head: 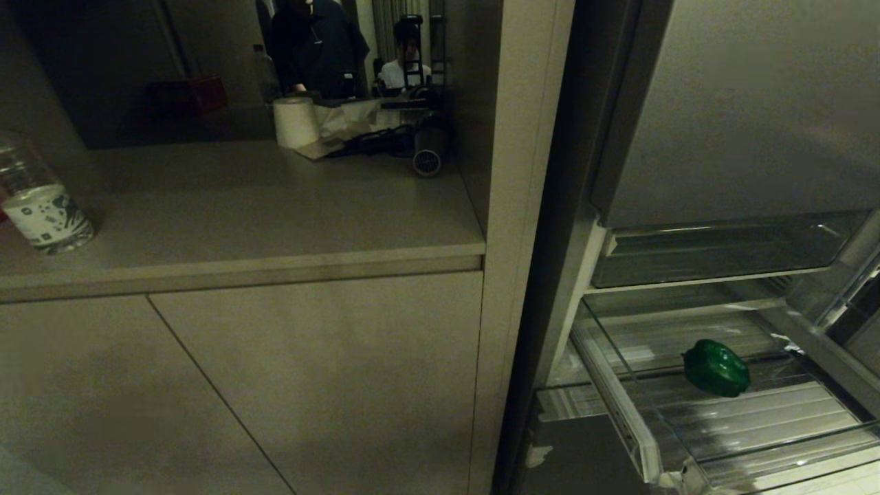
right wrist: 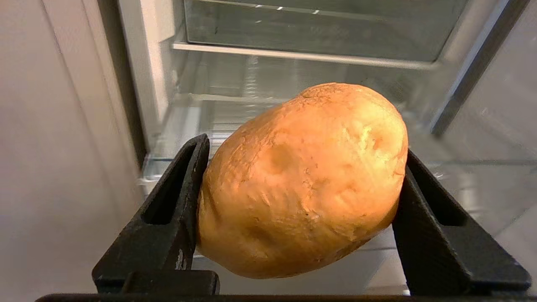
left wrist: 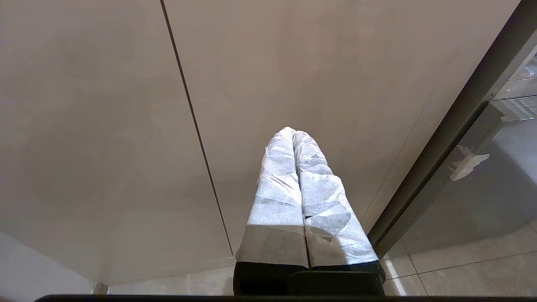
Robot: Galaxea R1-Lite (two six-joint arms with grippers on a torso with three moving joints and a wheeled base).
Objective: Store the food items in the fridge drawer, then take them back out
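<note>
In the right wrist view a tan-brown potato (right wrist: 302,180) fills the space between the two black fingers of my right gripper (right wrist: 305,149), which is shut on it in the air before the open fridge. Behind it lies the clear fridge drawer (right wrist: 226,109). The head view shows that drawer (head: 619,405) pulled out at the lower right, with the glossy green bell pepper (head: 716,368) lying on its ribbed bottom. Neither arm shows in the head view. My left gripper (left wrist: 294,133), its fingers wrapped in white tape, is shut on nothing and hangs before the beige cabinet doors.
A clear compartment (head: 715,251) sits above the drawer, under the grey fridge panel (head: 756,103). The beige counter (head: 275,206) to the left bears a water bottle (head: 41,206), a paper roll (head: 295,122) and dark clutter. People (head: 316,48) are reflected in the dark panel behind the counter.
</note>
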